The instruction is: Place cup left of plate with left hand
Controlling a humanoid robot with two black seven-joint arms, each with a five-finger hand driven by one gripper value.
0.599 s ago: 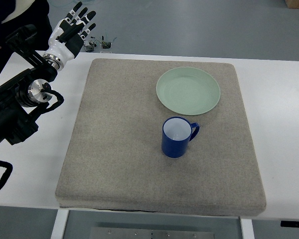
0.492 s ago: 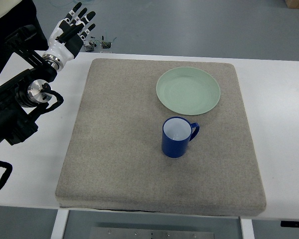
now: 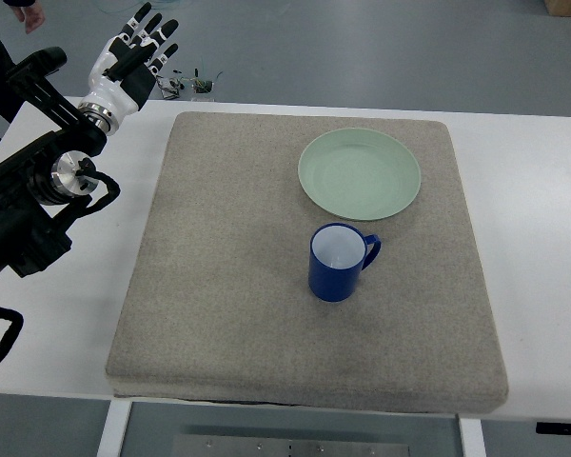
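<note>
Biggest risk from here, I reckon, is the handle. The cup point(image 3: 337, 262) sits upright on the mat point(image 3: 219, 286), just below the plate point(image 3: 360, 173) as the camera sees it, with its handle sticking out to the right, toward the plate's side. If I come in sloppy from the left and push on the cup's wall instead of wrapping it, it could tip or slide into the plate. Carrying it low might also clip the plate's rim, since the two are near each other.

My left hand point(image 3: 131, 59) is way off at the far-left corner of the mat, up past the table point(image 3: 533, 190) edge, fingers spread wide and holding nothing. So the cup is well apart from it, off to the right and nearer me, with a long stretch of bare mat between. The spot left of the plate is free, and it lies between my hand and the cup's side of the mat.
</note>
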